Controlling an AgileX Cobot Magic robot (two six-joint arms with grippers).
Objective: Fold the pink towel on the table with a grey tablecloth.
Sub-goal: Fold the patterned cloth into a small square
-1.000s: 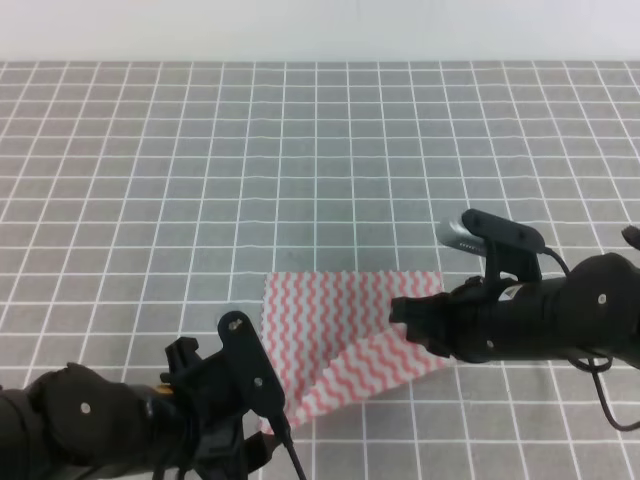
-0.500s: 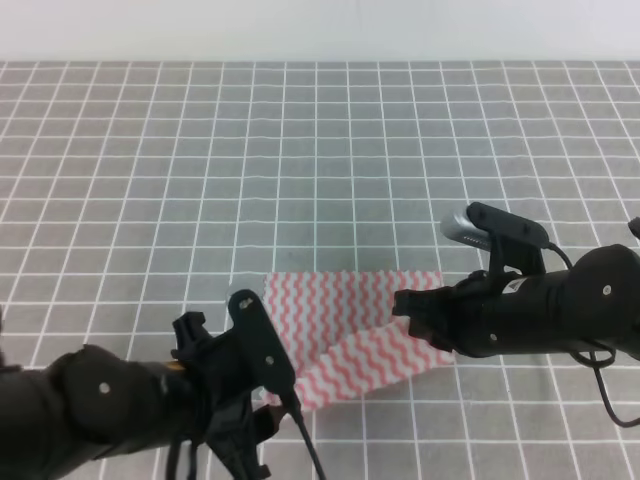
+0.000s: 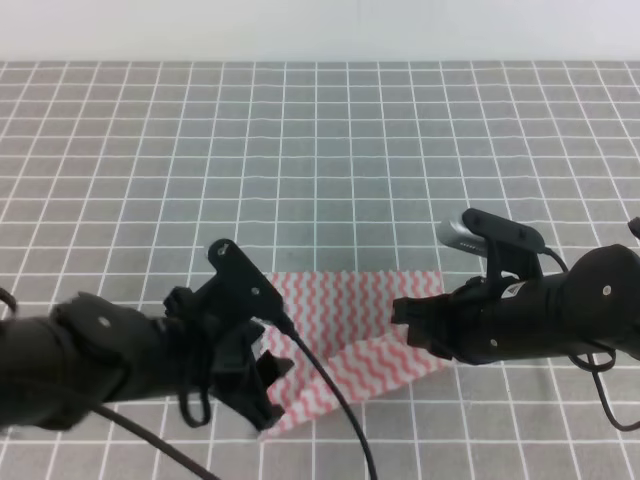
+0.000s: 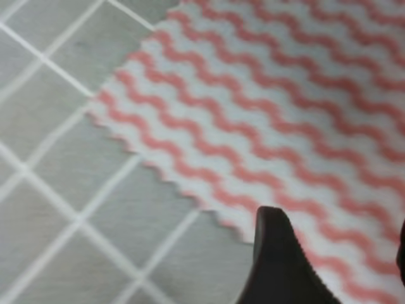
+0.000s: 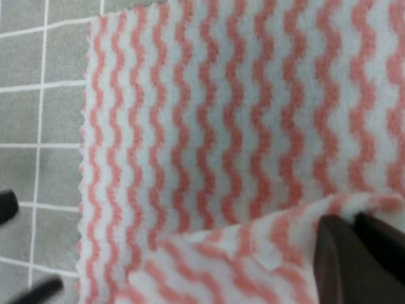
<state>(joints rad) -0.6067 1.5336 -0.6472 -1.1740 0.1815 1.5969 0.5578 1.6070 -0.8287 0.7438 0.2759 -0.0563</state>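
Observation:
The pink towel (image 3: 340,300) lies on the grey tablecloth (image 3: 300,150) at the near middle, its near right corner lifted and folded over towards the back. My right gripper (image 3: 400,318) is shut on the towel's raised fold, as the right wrist view shows (image 5: 352,223). My left gripper (image 3: 268,390) hovers over the towel's near left corner. In the left wrist view the left gripper (image 4: 338,237) is open, and the towel's serrated edge (image 4: 190,190) lies flat below its fingers (image 4: 275,266).
The gridded grey tablecloth (image 4: 50,190) stretches far back to a white wall (image 3: 320,30). Both black arms (image 3: 100,360) and a cable (image 3: 340,420) crowd the near edge. The left gripper's dark fingertips (image 5: 5,206) show at the left of the right wrist view.
My left arm has moved forward and up the view, bringing its open gripper over the towel's near left corner. My right gripper has stayed nearly still, holding the fold.

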